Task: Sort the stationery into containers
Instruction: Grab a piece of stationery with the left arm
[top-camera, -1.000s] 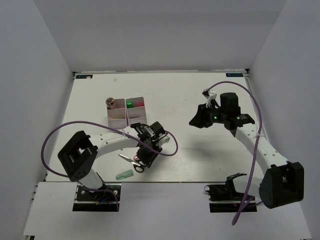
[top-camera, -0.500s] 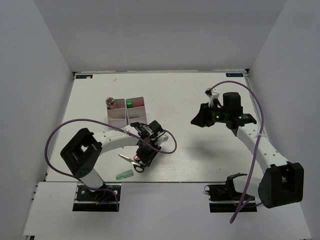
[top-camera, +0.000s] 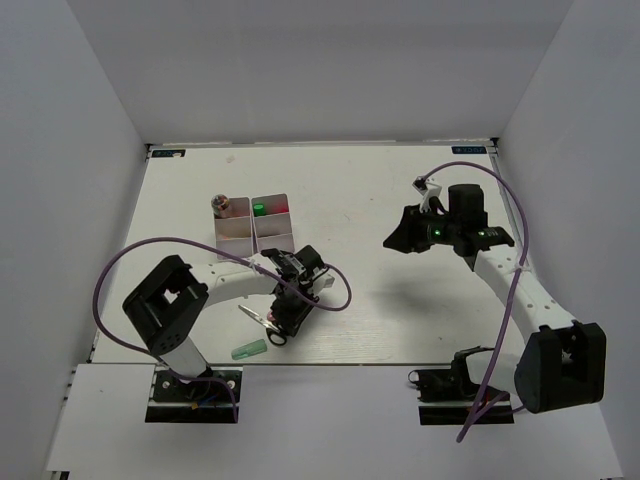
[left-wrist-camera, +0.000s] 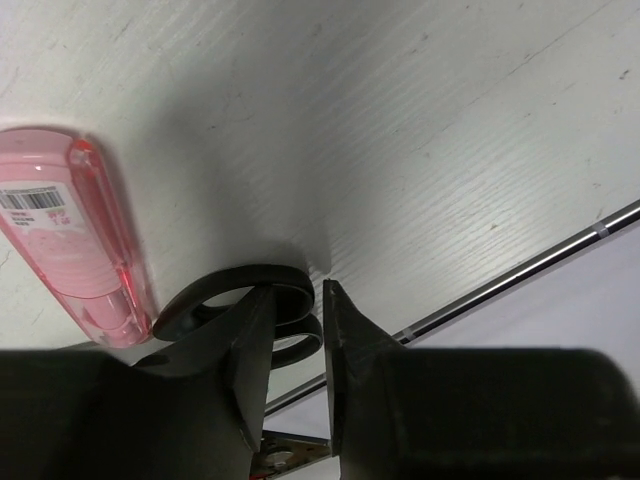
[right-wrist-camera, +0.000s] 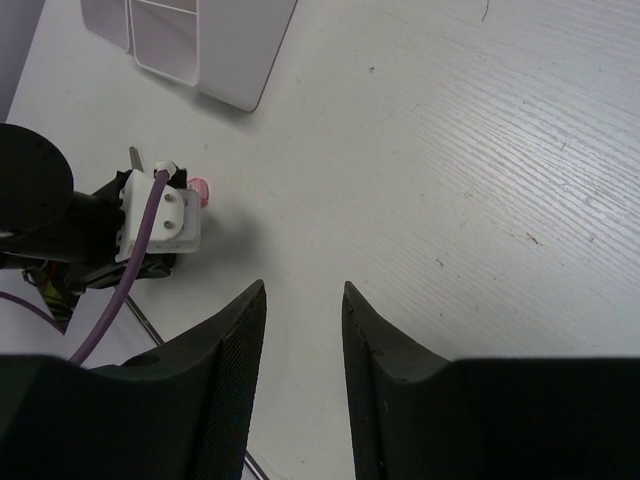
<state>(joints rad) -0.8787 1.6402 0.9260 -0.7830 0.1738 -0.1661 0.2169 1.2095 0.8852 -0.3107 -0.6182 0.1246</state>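
Big white table (top-camera: 400, 320) under everything. Toward the far left of it, two white trays (top-camera: 236, 240) side by side, with a bit of green and a bit of red showing in one compartment. Over on the right, right claw (right-wrist-camera: 303, 295) up above bare tabletop, fingers spread, gripping nothing. Down low at front-left, left claw (left-wrist-camera: 297, 290) straddling a handle loop of the black scissors (left-wrist-camera: 225, 295), flat on the table, fingers close on either side. Can't tell if really pinching. Just beside the scissors, pink highlighter (left-wrist-camera: 70, 235). Nearer the front edge, pale green marker (top-camera: 248, 349), well apart from the trays.
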